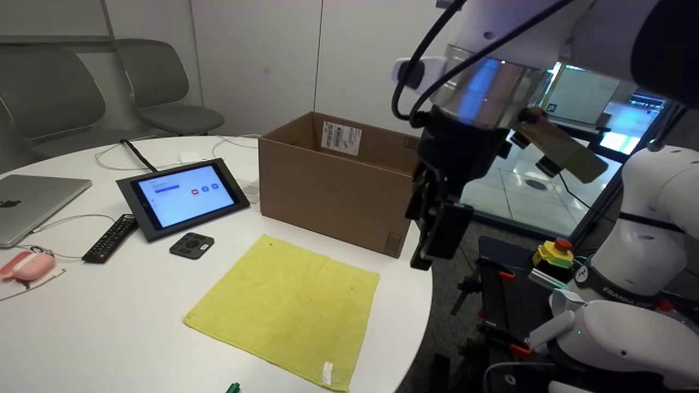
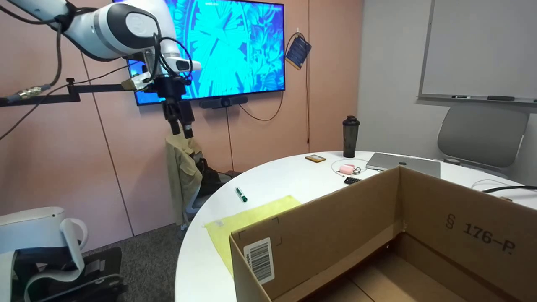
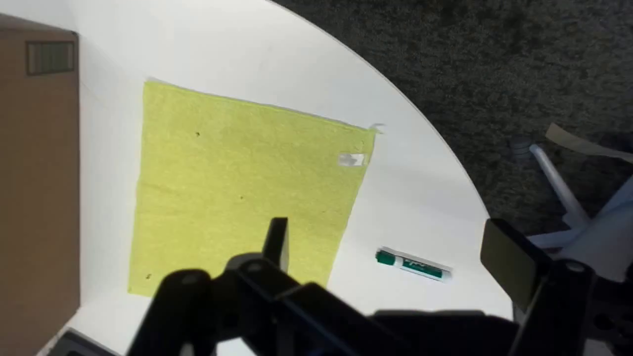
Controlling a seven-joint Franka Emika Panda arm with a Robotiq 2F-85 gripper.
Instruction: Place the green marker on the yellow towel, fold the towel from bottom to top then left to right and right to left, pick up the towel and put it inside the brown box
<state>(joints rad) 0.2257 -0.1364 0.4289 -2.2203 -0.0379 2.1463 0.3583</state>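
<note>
Jaws spread wide, holding nothing, well above the table (image 3: pixel 410 198). Green marker (image 3: pixel 413 265) lies on it, just beside the yellow towel (image 3: pixel 237 173), not touching. Step likely: marker pick. Jaws look lined up along its barrel; they should turn crosswise, drop straight, pinch mid-barrel, lift. Then lay it mid-towel, cloth flat and unfolded, clear of the brown cardboard box (image 3: pixel 44 188) beyond.

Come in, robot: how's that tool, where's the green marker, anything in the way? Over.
Tool open, empty, up high. Green marker on table, beside unfolded yellow towel, not touching. Nothing seen blocking it.
</note>
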